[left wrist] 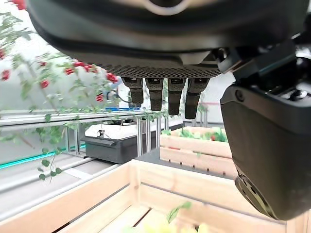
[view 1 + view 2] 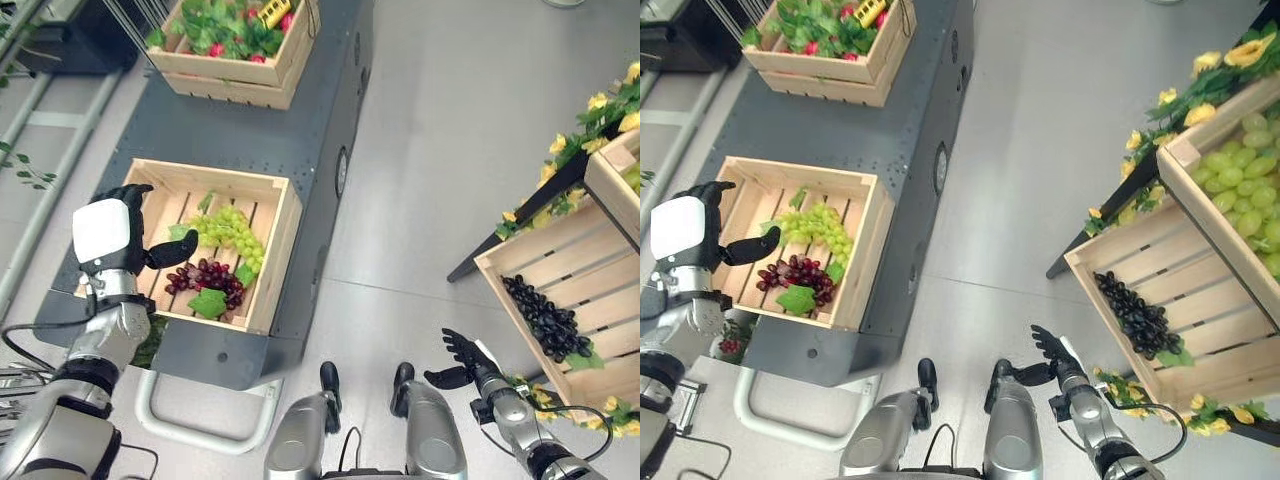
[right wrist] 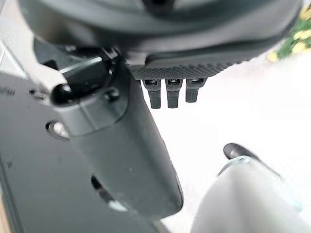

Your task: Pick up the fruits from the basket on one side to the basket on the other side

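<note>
A wooden crate (image 2: 275,245) on the grey cart at my left holds a green grape bunch (image 2: 230,230) and a dark red grape bunch (image 2: 205,277) with leaves. My left hand (image 2: 110,235) hovers open over the crate's left side, thumb pointing toward the grapes, holding nothing. At my right, a slanted wooden crate (image 2: 510,262) holds a black grape bunch (image 2: 548,320). An upper crate there carries green grapes (image 2: 1240,175). My right hand (image 2: 462,358) hangs open and empty low over the floor, left of the right crate. In the left wrist view its fingers (image 1: 158,94) are straight above the crate wall (image 1: 194,187).
A second crate (image 2: 235,45) with leaves and red fruit stands farther back on the cart (image 2: 300,130). Yellow flowers (image 2: 590,120) trim the right stand. Open grey floor (image 2: 440,150) lies between the cart and the stand.
</note>
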Available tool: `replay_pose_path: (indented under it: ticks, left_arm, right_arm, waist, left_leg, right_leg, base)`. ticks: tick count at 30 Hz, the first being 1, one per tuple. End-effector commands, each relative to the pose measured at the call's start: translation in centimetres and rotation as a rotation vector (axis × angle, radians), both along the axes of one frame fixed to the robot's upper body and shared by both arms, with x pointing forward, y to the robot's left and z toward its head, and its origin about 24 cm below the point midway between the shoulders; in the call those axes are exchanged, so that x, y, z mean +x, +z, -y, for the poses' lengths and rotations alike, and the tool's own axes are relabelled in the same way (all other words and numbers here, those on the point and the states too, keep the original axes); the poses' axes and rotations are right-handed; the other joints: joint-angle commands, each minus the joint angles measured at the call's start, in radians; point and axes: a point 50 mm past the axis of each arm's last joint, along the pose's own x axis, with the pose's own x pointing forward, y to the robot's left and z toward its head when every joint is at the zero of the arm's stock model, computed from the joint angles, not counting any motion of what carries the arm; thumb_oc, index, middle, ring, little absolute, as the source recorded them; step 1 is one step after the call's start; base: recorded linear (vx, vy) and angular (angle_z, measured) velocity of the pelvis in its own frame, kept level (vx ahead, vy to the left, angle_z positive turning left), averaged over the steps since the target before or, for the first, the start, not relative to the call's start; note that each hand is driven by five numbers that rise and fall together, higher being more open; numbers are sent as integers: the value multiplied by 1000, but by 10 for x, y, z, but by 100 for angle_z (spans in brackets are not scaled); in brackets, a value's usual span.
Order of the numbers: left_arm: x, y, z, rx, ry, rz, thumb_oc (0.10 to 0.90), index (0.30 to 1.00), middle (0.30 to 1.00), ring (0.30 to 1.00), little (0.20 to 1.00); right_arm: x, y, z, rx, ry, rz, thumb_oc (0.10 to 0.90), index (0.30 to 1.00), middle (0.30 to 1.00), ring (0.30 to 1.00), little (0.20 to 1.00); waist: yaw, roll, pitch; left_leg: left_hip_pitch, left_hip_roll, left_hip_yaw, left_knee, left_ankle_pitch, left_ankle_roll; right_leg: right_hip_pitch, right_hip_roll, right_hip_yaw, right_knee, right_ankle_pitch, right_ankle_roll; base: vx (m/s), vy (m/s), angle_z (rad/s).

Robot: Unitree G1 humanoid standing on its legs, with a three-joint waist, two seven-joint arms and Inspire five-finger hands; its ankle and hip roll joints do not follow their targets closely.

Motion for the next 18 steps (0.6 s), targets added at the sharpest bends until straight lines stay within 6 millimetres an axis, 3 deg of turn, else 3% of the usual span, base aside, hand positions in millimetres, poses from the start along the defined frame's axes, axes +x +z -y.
replay_pose_path:
  ticks: [1,6,13,18]
  left_arm:
    - [11,72,-14,146,44,183,800,900,900,900,900]
    - [22,124,-20,278,142,188,800,900,900,900,900]
    - [21,153,-31,416,296,106,800,900,900,900,900]
    - [19,161,-36,458,372,71,800,900,900,900,900]
  right_arm:
    - [3,15,14,39,-1,91,800,900,900,900,900]
    - [32,48,8,77,36,263,800,900,900,900,900]
    - [51,76,7,76,80,355,800,900,900,900,900]
    - [56,83,10,72,94,362,800,900,900,900,900]
  waist:
    - [-40,6,-31]
    - [-58,-7,18]
    - [-64,-12,47]
    - [-55,-17,48]
  left_leg:
    - [-87,21,40,235,-173,7]
    - [-257,40,47,414,-242,39]
    - [-386,66,40,522,-271,39]
    - [-425,69,27,542,-280,37]
  right_leg:
    - [16,30,-1,44,-53,-59]
    - [-171,19,29,235,-93,-62]
    - [-302,29,45,342,-117,-66]
    - [-347,25,41,375,-127,-61]
  base:
    - [-56,104,-13]
    - [-85,107,-4]
    - [-33,57,-2]
    - [1,5,3]
